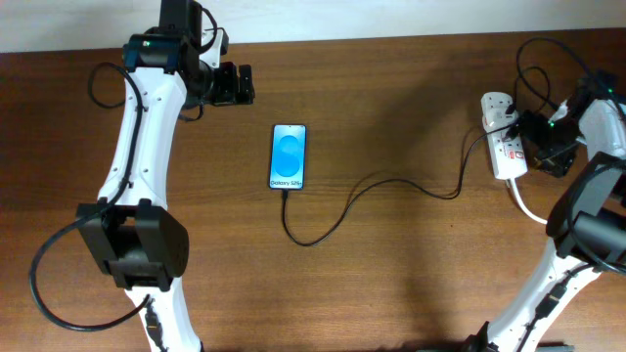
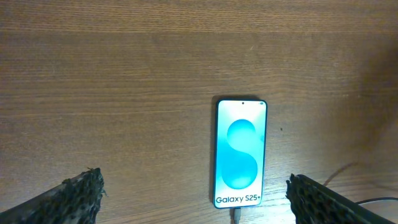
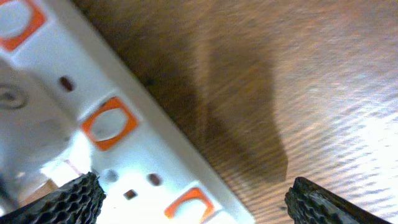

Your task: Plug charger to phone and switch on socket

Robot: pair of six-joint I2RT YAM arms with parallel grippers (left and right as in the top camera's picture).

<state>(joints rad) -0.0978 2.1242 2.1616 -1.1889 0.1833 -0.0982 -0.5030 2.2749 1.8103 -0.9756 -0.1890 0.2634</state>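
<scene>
Seeing the charger [image 1: 391,179] apparently already sitting in the near end of the phone [image 1: 288,156], mid-worktop. Hovering at the socket [image 1: 499,147], far right, with right end effector [image 1: 530,139] wide and empty; keeping left end effector [image 1: 243,85] wide too. Probably needing only the switching on, not yet confirmed.

**Even light from above, blur at the right wrist**

The overhead view is evenly lit and sharp. The brown wooden table [image 1: 391,274] carries only soft, faint shadows beside the arms and one darker patch near its far middle. The phone [image 1: 288,156] screen glows bright blue, and its dark text reads crisply in the left wrist view (also well focused), where a pale wash lightens the wood at the right edge. The right wrist view is very close and out of focus. There the socket [image 3: 93,106] is nearly blown-out white, a broad dark shadow lies on the wood beside it, and a bright sheen shows at the lower right.
</scene>
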